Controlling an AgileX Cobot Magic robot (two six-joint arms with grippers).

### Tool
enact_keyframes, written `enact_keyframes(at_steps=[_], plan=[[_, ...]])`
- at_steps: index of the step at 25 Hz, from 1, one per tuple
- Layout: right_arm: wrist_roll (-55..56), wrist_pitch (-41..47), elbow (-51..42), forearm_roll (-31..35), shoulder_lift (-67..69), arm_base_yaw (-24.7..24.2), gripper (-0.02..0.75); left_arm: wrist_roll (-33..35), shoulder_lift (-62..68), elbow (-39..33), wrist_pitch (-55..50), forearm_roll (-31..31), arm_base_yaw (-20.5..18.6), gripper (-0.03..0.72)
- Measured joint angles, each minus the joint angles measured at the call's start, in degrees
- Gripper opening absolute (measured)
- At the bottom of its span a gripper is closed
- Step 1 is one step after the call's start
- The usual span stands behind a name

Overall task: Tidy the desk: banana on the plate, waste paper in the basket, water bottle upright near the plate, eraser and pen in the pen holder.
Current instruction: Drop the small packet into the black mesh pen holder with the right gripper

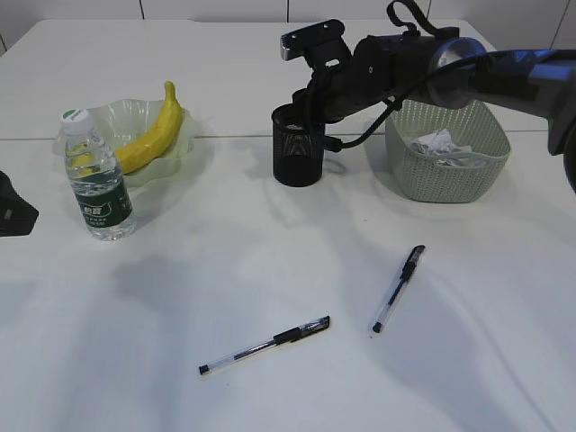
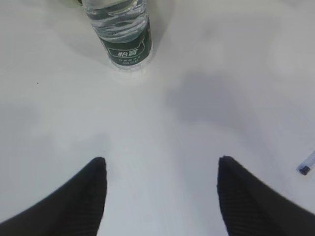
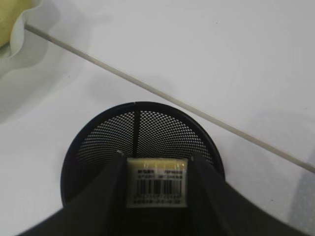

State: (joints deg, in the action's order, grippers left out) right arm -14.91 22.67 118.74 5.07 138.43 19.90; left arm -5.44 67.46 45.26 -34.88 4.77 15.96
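My right gripper (image 1: 310, 112) hangs over the black mesh pen holder (image 1: 297, 153), shut on the eraser (image 3: 157, 182), a pale block with a barcode label held just above the pen holder's mouth (image 3: 142, 128). The banana (image 1: 157, 135) lies on the pale green plate (image 1: 117, 112). Just in front of the plate's left side the water bottle (image 1: 97, 180) stands upright. Two pens lie on the table, one (image 1: 265, 344) at the front middle and one (image 1: 398, 290) to its right. Crumpled waste paper (image 1: 436, 144) sits in the green basket (image 1: 445, 180). My left gripper (image 2: 161, 164) is open and empty, short of the bottle (image 2: 125, 34).
A black part of my left arm (image 1: 13, 211) shows at the table's left edge. The right arm reaches in from the far right, above the basket. A pen's tip (image 2: 306, 167) shows at the right edge of the left wrist view. A seam crosses the table behind the pen holder.
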Motion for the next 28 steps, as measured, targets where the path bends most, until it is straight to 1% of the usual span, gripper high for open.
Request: enact_keyframes(at_steps=[13,16,19,28], plan=[[0.1,-0.4,0.0,0.4,0.0,0.0,0.276,0.0,0.0,0.0,0.1,0.0,0.0,0.498],[0.1,-0.4,0.0,0.4,0.0,0.0,0.307,0.0,0.0,0.0,0.1,0.0,0.0,0.498],[0.1,-0.4,0.0,0.4,0.0,0.0,0.356,0.0,0.0,0.0,0.1,0.1,0.0,0.498],[0.1,-0.5,0.0,0.4,0.0,0.0,0.373,0.0,0.0,0.0,0.1,0.1,0.0,0.498]])
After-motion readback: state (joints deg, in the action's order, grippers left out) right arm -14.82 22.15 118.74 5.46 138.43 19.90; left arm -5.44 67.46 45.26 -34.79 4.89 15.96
